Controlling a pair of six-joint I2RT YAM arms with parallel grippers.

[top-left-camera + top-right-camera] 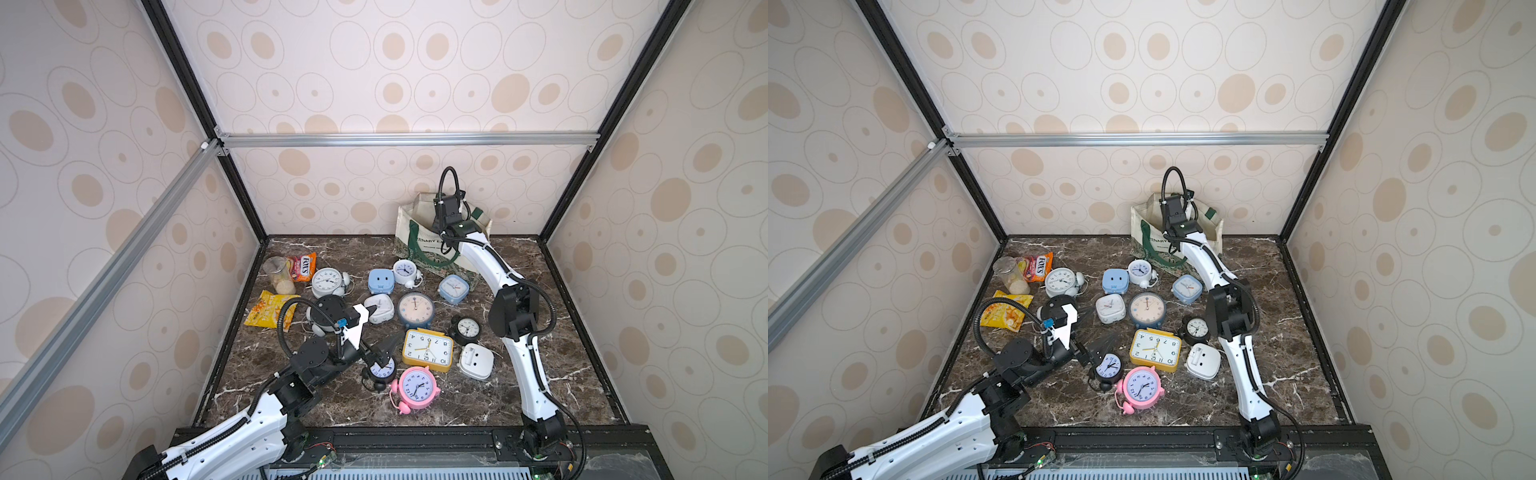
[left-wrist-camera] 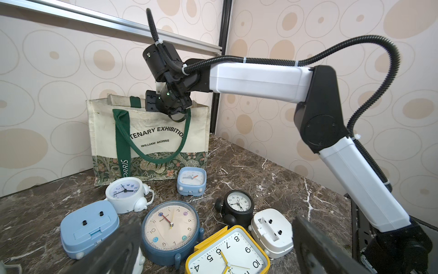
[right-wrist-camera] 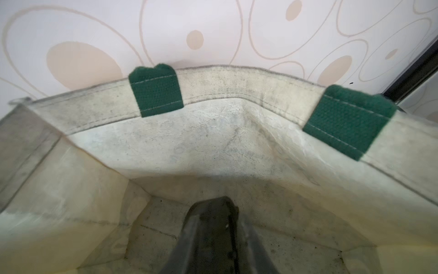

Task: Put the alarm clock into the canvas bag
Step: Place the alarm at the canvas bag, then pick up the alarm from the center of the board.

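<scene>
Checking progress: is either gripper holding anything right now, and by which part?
Left gripper: open, holding nothing. Right gripper: inside the canvas bag, fingers blurred; whether it holds anything cannot be told.

Both top views hang high over the 6 o'clock edge of the counter [image 1: 582, 353] and tilt down toward 12 o'clock. They stand far enough back to take in both arms, the whole counter and the walls. Set side by side, they share nearly everything, with the canvas bag [image 1: 419, 237] [image 1: 1150, 232] at about 1 o'clock.

The left wrist camera rides low over the clocks and faces roughly 1 o'clock. The yellow alarm clock [image 2: 227, 256] and the left tool [image 2: 216, 219] are close to its lens. With the top views it shares the bag's printed front and the right arm [image 2: 260, 80].

The right wrist camera sits very near, inside the bag's mouth. It looks past the right tool [image 3: 220, 204] at the bag's inner wall and floor.
</scene>
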